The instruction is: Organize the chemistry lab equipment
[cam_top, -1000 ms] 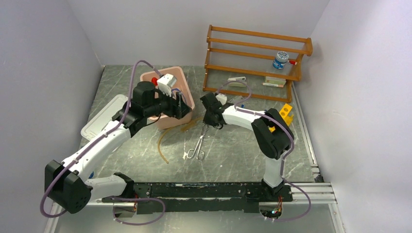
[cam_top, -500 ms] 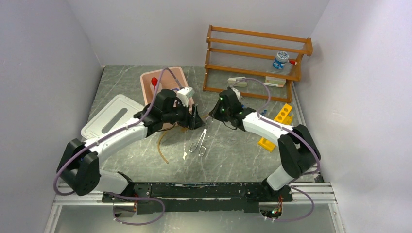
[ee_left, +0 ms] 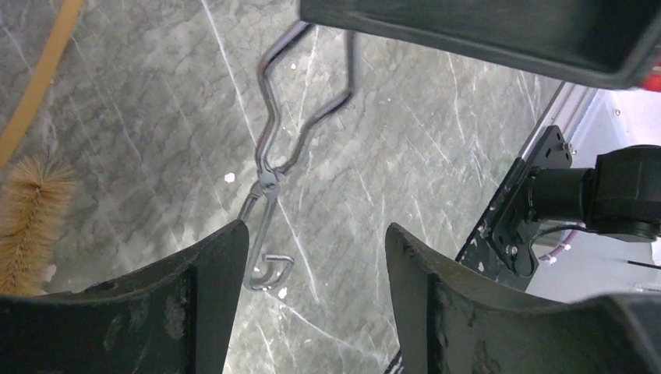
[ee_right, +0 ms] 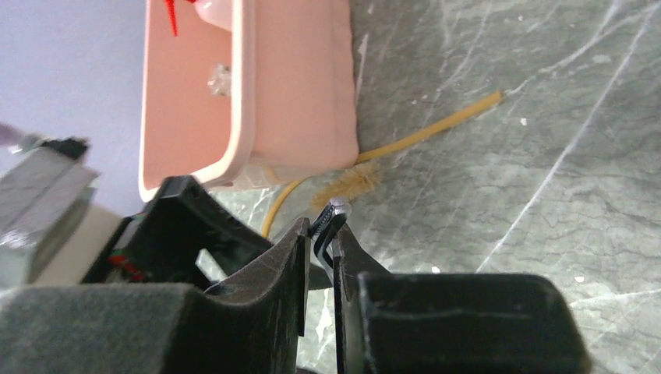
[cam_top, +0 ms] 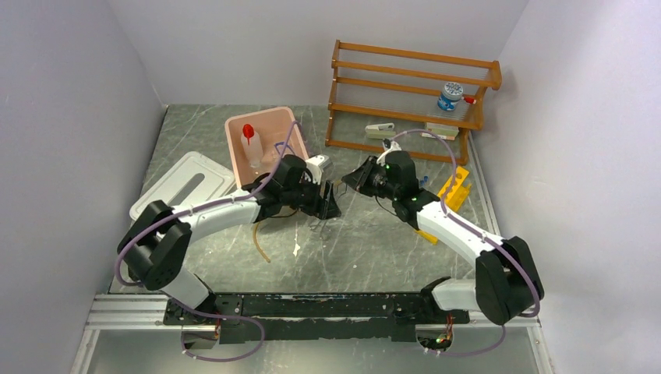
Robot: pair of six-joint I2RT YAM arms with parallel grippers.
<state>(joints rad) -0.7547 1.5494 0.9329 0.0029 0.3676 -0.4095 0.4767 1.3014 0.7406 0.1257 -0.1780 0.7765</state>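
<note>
Right gripper (ee_right: 318,238) is pinched tight on one thin end of the tongs (ee_left: 269,175) — fingers together with only the metal between them. The tongs slant down from it over the middle of the worktop (cam_top: 374,241). Their hooked lower end is just beside the inner face of one finger of the left gripper (ee_left: 312,230). That one's fingers stand wide apart and hold nothing; whether metal and finger touch, I cannot tell. In the overhead view the two grippers meet almost nose to nose.

Just past them, a tan bristle brush (ee_left: 27,210) and the amber tubing (ee_right: 436,125) lie on the surface by the near corner of the pink tub (ee_right: 304,86), with the tubing curling toward the near edge. Inside the tub, toward the back left, the red-capped bottle (cam_top: 249,146) stands upright. A white lid (cam_top: 175,189) lies flat by the left edge. A yellow rack (cam_top: 458,185) sits by the right edge, and a wooden shelf (cam_top: 413,56) stands in the back right corner with a small jar (cam_top: 450,95) on it.

The surface is grey-green with white veins and a few white specks. Plain pale walls (cam_top: 234,47) close three sides — a metal rail (cam_top: 312,305) runs along the near edge.
</note>
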